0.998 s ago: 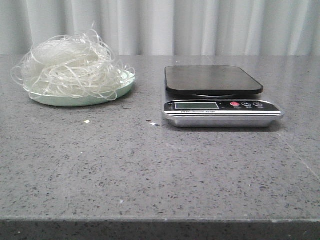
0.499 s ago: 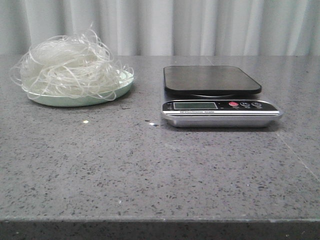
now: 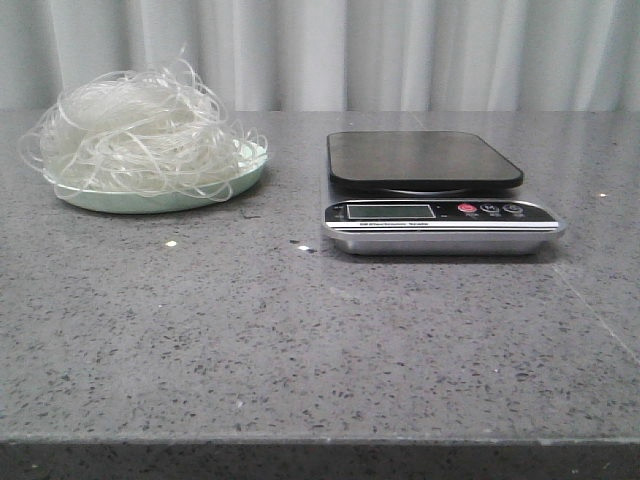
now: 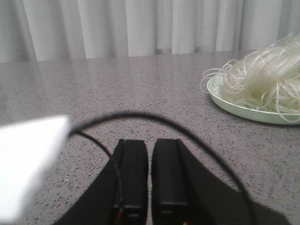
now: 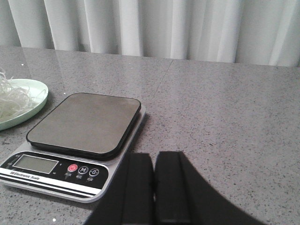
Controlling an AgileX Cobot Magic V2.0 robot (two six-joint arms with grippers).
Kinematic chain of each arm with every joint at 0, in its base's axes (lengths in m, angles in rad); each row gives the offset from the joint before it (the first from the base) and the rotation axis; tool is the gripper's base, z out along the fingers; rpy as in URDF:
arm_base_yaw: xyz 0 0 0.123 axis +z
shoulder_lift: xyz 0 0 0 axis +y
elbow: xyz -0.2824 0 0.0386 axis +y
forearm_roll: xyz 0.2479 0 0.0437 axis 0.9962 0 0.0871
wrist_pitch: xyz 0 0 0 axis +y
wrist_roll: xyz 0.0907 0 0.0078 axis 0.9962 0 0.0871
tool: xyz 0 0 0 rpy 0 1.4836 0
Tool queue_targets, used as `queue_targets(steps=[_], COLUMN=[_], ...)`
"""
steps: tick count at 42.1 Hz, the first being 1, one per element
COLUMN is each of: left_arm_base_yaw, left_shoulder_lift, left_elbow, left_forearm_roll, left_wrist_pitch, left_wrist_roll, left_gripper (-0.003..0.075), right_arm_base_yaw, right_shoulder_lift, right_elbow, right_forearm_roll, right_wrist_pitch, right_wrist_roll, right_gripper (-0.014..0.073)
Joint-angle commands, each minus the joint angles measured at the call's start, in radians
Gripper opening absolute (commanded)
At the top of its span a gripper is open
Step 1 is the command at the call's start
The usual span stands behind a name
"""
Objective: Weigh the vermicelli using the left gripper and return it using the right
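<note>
The vermicelli is a loose whitish tangle heaped on a pale green plate at the far left of the table; it also shows in the left wrist view and at the edge of the right wrist view. A kitchen scale with a dark, bare platform stands to the right of the plate, and shows in the right wrist view. My left gripper is shut and empty, well short of the plate. My right gripper is shut and empty, beside the scale's front corner. Neither gripper shows in the front view.
Grey speckled stone table with its front edge near the bottom of the front view. White curtain behind. A black cable loops over the left fingers. A blurred white object sits close to the left wrist camera.
The front view has shifted slightly; plate, vermicelli and scale stay where they were. No arm has come into the front view.
</note>
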State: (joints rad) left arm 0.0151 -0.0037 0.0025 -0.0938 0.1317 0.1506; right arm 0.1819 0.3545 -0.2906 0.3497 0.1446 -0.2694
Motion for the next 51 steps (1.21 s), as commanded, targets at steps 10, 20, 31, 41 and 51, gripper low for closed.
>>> queue_targets(steps=[10,20,31,41,51], left_arm_base_yaw=[-0.003,-0.003,-0.003,-0.003,-0.003], left_shoulder_lift=[-0.021,-0.021,-0.021,-0.021,-0.021], left_elbow=[0.008,0.008,0.008,0.008,0.008], left_forearm_roll=[-0.002,-0.002,-0.002,-0.002,-0.002], left_wrist_pitch=[-0.085,-0.085,-0.085,-0.085,-0.085], left_wrist_roll=[-0.01,-0.01,-0.01,-0.01,-0.01], left_gripper=[0.0145,0.0145,0.0145,0.0145,0.0145], right_arm_base_yaw=[-0.005,-0.005,-0.005,-0.005,-0.04], right_shoulder_lift=[0.004,0.004,0.004,0.004,-0.01], right_elbow=[-0.03,-0.03,-0.03,-0.03,-0.03], right_forearm_roll=[-0.008,-0.008,-0.008,-0.008,-0.081], right_wrist_pitch=[-0.073,-0.073,-0.073,-0.071,-0.073], right_wrist_roll=[-0.007,-0.007,-0.007,-0.007,-0.007], right_gripper=[0.0151,0.0151,0.0151,0.0151,0.0151])
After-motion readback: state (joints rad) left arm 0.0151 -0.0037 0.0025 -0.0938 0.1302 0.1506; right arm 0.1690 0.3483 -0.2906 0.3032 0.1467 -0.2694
